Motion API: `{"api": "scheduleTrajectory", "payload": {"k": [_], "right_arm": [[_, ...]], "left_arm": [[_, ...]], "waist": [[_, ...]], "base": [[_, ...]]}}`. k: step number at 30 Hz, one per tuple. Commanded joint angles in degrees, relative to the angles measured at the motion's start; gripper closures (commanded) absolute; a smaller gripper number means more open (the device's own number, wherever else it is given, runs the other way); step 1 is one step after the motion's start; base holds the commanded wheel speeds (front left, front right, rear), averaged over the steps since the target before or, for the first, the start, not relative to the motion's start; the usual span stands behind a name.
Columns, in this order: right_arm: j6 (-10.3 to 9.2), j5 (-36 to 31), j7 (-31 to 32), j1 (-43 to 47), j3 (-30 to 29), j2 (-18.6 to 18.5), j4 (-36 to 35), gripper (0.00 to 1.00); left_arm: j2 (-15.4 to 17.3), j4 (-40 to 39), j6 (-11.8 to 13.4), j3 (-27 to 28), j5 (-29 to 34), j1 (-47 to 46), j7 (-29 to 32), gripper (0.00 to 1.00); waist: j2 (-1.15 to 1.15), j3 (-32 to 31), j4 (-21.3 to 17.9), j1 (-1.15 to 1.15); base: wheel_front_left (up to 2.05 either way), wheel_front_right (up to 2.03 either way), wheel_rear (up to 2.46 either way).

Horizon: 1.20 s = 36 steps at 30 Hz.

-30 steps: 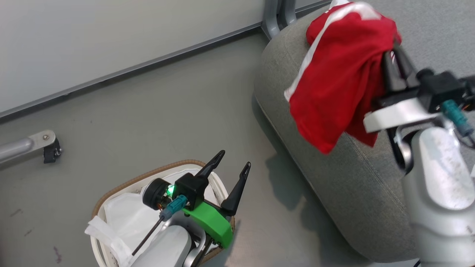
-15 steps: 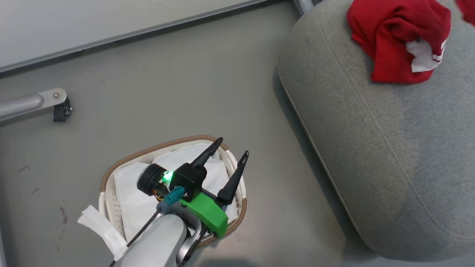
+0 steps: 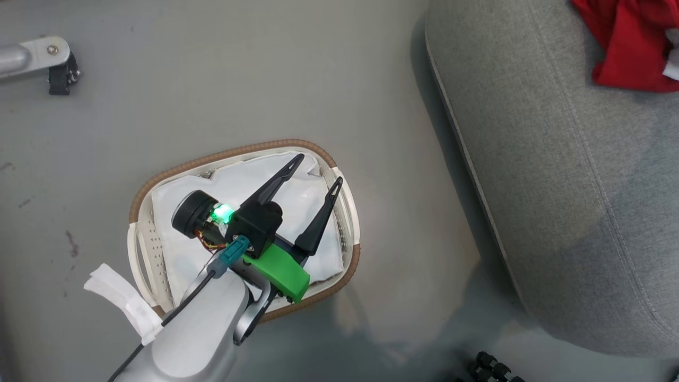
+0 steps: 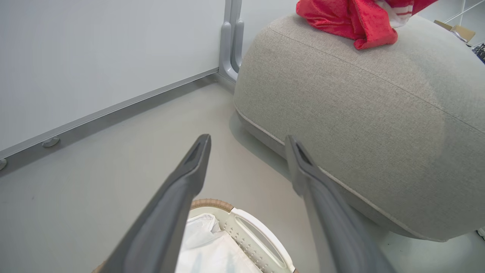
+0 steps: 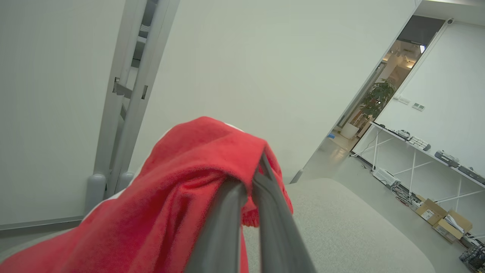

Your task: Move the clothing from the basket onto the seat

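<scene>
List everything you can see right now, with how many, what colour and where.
seat: one, grey, right of the basket.
basket: one, white with brown rim, on the floor.
liner: one, white, inside the basket.
clothing: red with white trim, heaped on the seat; more in the right gripper; count unclear.
metal leg: one, grey, head view's upper left.
potted plant: one, green, far doorway.
cardboard boxes: a couple, brown, far floor.
left gripper: black, open, above the basket.
right gripper: dark, shut on clothing.
</scene>
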Motion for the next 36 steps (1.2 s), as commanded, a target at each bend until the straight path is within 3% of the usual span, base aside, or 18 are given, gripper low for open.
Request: {"api": "scheduleTrajectory", "payload": {"k": [1, 9, 10, 11, 12, 13, 14, 28, 36], "right_arm": [[-0.08, -0.95, -0.40, 1.81, -0.60, 1.00, 1.32, 1.00], [-0.08, -4.12, -0.65, 6.83, -1.38, 4.69, 3.57, 1.00], [-0.08, -4.08, -0.65, 7.57, -1.33, 5.11, 3.22, 0.69], [-0.08, -3.99, -0.65, 8.11, -1.23, 5.45, 2.91, 0.61], [-0.08, -3.92, -0.65, 8.78, -1.05, 5.84, 2.40, 0.61], [-0.08, -3.80, -0.66, 9.22, -0.86, 6.06, 2.02, 0.18], [-0.08, -3.55, -0.66, 9.89, -0.58, 6.14, 1.57, 0.00], [-0.08, 4.12, -0.67, 22.92, 4.34, 4.68, -4.67, 0.00], [-0.08, 4.81, -0.68, 24.83, 7.80, 3.20, -6.50, 0.00]], "left_arm": [[0.49, -0.14, -0.16, 0.11, 0.40, -1.24, -0.05, 0.00], [0.24, -0.27, -0.16, 0.08, 0.21, -1.79, -0.05, 0.00], [0.21, -0.20, -0.16, 0.07, 0.14, -1.58, -0.05, 0.00], [0.20, -0.11, -0.16, 0.14, 0.07, -1.38, -0.05, 0.00], [0.07, -0.05, -0.16, 0.18, -0.02, -1.05, -0.05, 0.00], [-0.01, -0.02, -0.16, 0.24, -0.09, -0.80, -0.05, 0.00], [-0.13, -0.01, -0.16, 0.30, -0.18, -0.54, -0.04, 0.00], [-2.88, -0.04, -0.16, 2.59, -2.01, 3.24, -0.04, 0.00], [-4.63, 0.53, -0.16, 7.10, -2.77, 6.97, -0.04, 0.00]], "waist": [[0.00, 3.19, 0.41, -0.01], [0.00, 3.73, 0.09, -0.01], [0.00, 3.57, -0.06, -0.01], [0.00, 3.40, -0.18, -0.01], [0.00, 3.13, -0.33, -0.01], [0.00, 2.86, -0.46, -0.01], [0.00, 2.52, -0.59, -0.01], [0.00, -7.22, 0.63, -0.01], [0.00, -14.76, 4.66, -0.01]], "base": [[0.00, 0.00, 0.00], [0.00, 0.00, 0.00], [0.00, 0.00, 0.00], [0.00, 0.00, 0.00], [0.00, 0.00, 0.00], [0.00, 0.00, 0.00], [0.00, 0.00, 0.00], [0.00, 0.00, 0.00], [0.00, 0.00, 0.00]]}}
